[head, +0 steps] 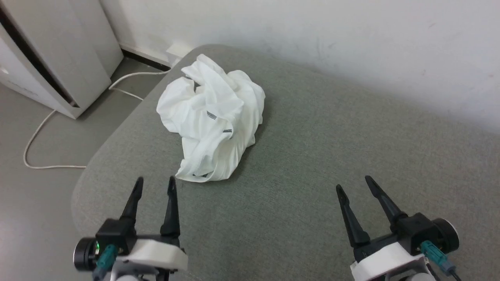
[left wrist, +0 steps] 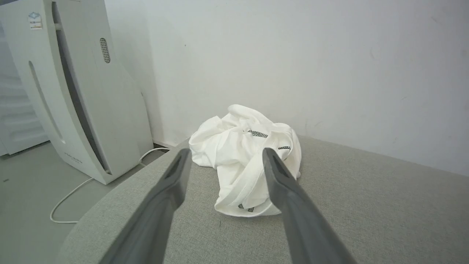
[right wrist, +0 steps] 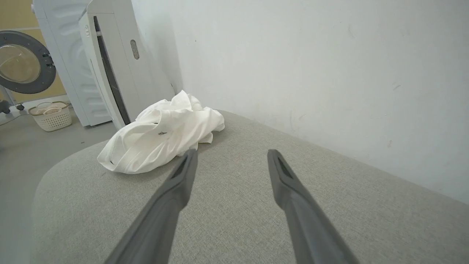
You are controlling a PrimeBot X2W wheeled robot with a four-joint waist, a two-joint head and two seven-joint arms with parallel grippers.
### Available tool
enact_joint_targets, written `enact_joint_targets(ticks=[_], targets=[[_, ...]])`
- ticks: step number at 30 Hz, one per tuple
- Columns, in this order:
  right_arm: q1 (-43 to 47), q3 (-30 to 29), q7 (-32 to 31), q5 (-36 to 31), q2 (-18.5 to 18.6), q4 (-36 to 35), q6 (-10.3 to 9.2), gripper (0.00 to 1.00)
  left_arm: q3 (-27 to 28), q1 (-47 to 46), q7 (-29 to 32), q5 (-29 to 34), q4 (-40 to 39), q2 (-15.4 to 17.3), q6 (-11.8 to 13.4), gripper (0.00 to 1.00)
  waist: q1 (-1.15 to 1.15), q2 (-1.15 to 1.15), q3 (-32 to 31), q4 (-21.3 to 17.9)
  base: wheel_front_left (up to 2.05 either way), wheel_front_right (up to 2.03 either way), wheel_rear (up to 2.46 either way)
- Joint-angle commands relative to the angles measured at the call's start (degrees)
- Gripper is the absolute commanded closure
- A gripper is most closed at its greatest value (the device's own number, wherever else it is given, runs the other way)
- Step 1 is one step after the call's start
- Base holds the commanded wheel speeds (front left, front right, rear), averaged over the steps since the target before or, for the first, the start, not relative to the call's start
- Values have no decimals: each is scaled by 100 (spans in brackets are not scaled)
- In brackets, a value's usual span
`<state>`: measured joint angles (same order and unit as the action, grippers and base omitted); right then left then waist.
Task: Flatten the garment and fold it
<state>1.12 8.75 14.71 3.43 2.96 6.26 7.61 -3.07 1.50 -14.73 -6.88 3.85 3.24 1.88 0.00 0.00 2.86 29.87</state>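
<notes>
The garment is a white shirt crumpled into a heap, with short dark stitch marks showing on its folds. It lies on the grey padded surface toward the far left. My left gripper hovers open just short of the heap's near edge, holding nothing. Far to the right, my right gripper is open too and well apart from the cloth. In the left wrist view the garment sits straight ahead between the fingers. The right wrist view has the garment ahead and to the left of the gripper.
A white wall runs along the far side of the padded surface. A tall white appliance stands on the floor at the left, with a white cable trailing from it. A washing machine and a small basket are further off.
</notes>
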Motion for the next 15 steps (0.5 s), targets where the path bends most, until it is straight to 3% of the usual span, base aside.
enact_joint_targets(ticks=[1,6,15], targets=[[-104,11,29,-53,-8,-23,-12,0,35,-203,-27,-49,80,13,-145,0,0,0,144,-128,0,0,0],[-183,85,29,-182,-8,-85,-12,0,4,-861,321,-290,873,272,-577,0,0,0,361,-338,0,0,0],[-597,204,29,-578,-8,-382,-12,0,-290,-2829,2397,-908,1945,1002,-909,0,0,0,1194,-849,0,0,0]])
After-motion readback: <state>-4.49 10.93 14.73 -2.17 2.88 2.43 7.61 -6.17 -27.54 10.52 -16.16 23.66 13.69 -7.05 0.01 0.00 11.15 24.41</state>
